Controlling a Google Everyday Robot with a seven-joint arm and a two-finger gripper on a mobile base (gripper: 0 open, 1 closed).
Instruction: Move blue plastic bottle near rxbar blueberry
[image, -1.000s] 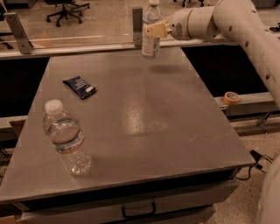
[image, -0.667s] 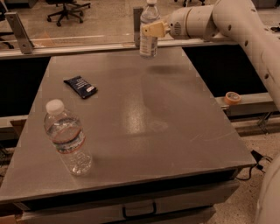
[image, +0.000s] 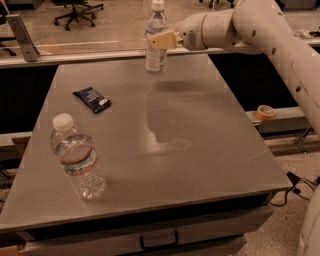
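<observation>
The blue plastic bottle (image: 156, 37), slim and clear with a white cap and a bluish-white label, hangs upright above the far edge of the grey table (image: 200, 135). My gripper (image: 161, 40) reaches in from the right and is shut on the bottle's middle, holding it off the surface. The rxbar blueberry (image: 92, 99), a small dark navy wrapper with a white patch, lies flat on the table's left part, to the left of and nearer than the bottle.
A wider clear bottle with a red-striped label (image: 77, 157) stands at the front left of the table. A roll of tape (image: 265, 111) sits on a ledge to the right. A rail (image: 75, 55) runs behind the table.
The gripper has carried the blue plastic bottle a little to the left. The rxbar and the wide bottle have not moved.
</observation>
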